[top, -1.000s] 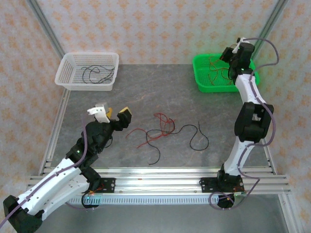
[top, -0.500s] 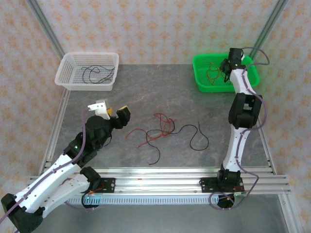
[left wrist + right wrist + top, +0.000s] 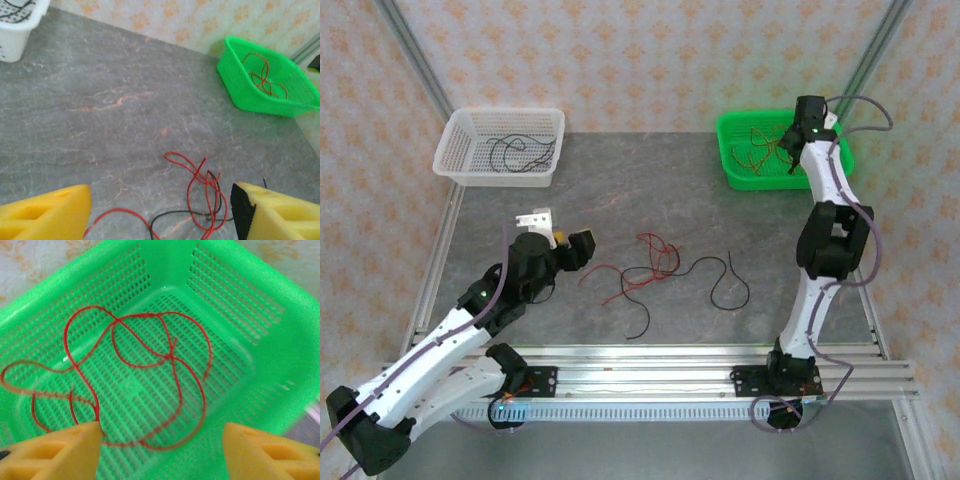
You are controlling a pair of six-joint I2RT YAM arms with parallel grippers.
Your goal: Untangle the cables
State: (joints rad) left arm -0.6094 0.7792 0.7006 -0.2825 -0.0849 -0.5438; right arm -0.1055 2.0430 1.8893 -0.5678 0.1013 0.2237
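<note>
My left claw (image 3: 570,240) hangs high over the table (image 3: 720,215), well apart from the green basket (image 3: 732,172), nearer my bases and off to its left. Its yellow fingers (image 3: 45,212) stand wide apart with nothing between them.

The cables (image 3: 655,262) lie in a loose tangle on the table, nearer me than the green basket and to its left, just ahead of my left claw. Red loops cross over black ones at the middle. One red end trails from the tangle away from the green basket, towards my left claw. A black strand curls out on the basket's side of the tangle, and another black end runs towards my bases.

My right claw (image 3: 162,432) hovers over the green basket, its fingers (image 3: 55,452) spread and gripping nothing. Red wires (image 3: 150,355) lie looped on the basket's floor below it, and one loop passes close by one fingertip; I cannot tell whether they touch.

The white basket (image 3: 495,178) sits along the same far edge as the green basket, well to its left, with black wires (image 3: 520,152) inside.
</note>
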